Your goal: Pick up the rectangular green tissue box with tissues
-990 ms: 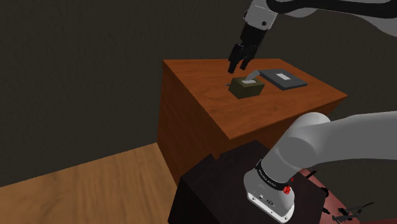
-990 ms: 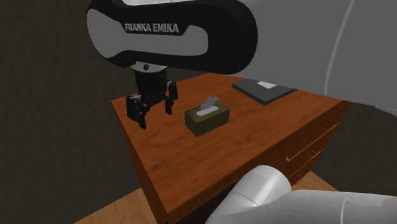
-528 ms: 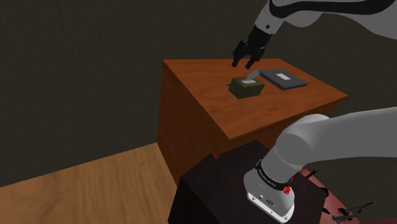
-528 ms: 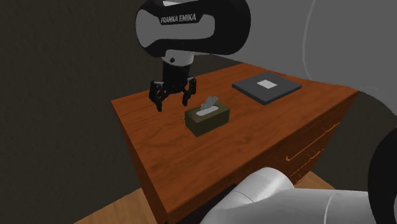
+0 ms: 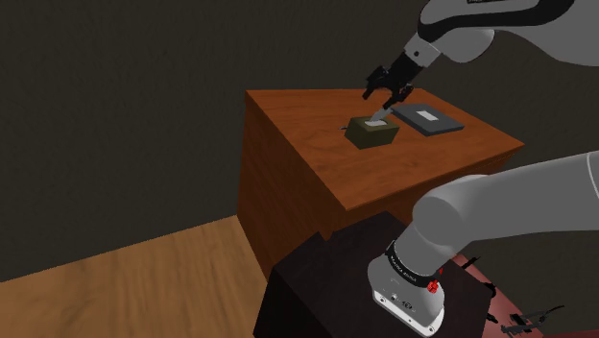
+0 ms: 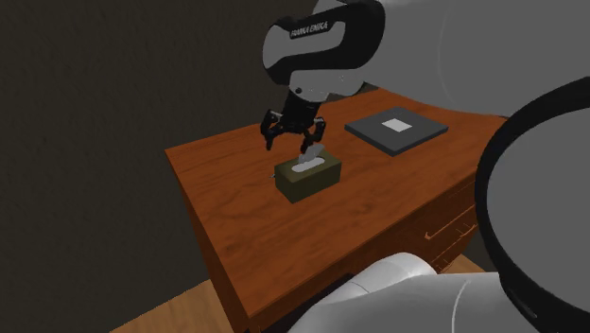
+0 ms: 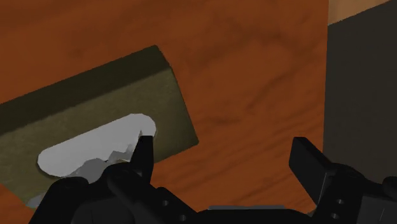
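Gripper [image 6: 294,135] has swung across since a second ago. It was off at the left-centre of the second exterior view and now it's dead centre, hanging just above the box [image 6: 308,178].

Going left to right in that view, there's the table [image 6: 227,189] corner at left-centre. The olive-green box sits on it in the middle with a white tissue [image 6: 304,166] poking out the top. A flat dark pad [image 6: 395,127] lies well apart from it at upper right.

Fingers are spread open with nothing in them.

The wrist view is what bugs me. The box [image 7: 95,108] fills the left half of that frame. One finger is over the tissue [image 7: 95,149] slot and the other is out over bare wood, so the gripper [image 7: 222,149] isn't centred on the box at all.

If it drops straight down from here, I'd guess that finger lands on the lid or the tissue instead of going down the side. Then it either squashes the top, shoves the box along the table, or just pinches tissue and pulls a sheet out.

It's hard to tell from these angles how high it's hovering, so there may be room to shift over first.
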Robot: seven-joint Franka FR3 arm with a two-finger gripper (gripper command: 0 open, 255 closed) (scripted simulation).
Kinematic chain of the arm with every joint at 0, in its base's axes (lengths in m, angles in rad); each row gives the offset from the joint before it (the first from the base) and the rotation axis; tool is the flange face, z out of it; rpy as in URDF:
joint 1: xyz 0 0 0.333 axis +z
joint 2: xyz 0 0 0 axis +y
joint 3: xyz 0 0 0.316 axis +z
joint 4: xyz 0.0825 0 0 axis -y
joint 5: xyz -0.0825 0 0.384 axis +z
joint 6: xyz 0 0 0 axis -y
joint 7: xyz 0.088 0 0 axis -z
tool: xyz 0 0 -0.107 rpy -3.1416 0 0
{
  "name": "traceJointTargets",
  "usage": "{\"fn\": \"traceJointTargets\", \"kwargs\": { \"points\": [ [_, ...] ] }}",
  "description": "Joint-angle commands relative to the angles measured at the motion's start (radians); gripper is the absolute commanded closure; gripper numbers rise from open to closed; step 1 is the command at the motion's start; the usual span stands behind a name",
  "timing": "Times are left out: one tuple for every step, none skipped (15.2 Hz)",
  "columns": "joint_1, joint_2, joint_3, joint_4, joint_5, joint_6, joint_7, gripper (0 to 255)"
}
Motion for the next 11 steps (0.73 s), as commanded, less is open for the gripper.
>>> {"fn": "traceJointTargets", "kwargs": {
  "points": [
    [-0.018, 0.032, -0.043, 0.005, 0.027, 0.048, 0.009, 0],
    [-0.027, 0.044, -0.065, 0.003, 0.04, 0.071, 0.01, 0],
    [-0.036, 0.055, -0.088, 0.0, 0.054, 0.093, 0.011, 0],
    [-0.043, 0.064, -0.105, -0.003, 0.065, 0.11, 0.011, 0],
    [-0.042, 0.068, -0.108, -0.013, 0.067, 0.124, 0.006, 0],
    [-0.04, 0.071, -0.111, -0.024, 0.069, 0.137, 0.0, 0],
    [-0.039, 0.075, -0.115, -0.034, 0.071, 0.151, -0.005, 0],
    [-0.038, 0.08, -0.118, -0.044, 0.074, 0.164, -0.011, 0],
    [-0.036, 0.084, -0.122, -0.053, 0.076, 0.178, -0.016, 0],
    [-0.034, 0.089, -0.125, -0.063, 0.079, 0.191, -0.022, 0],
    [-0.032, 0.094, -0.129, -0.072, 0.082, 0.205, -0.028, 0]
  ]
}}
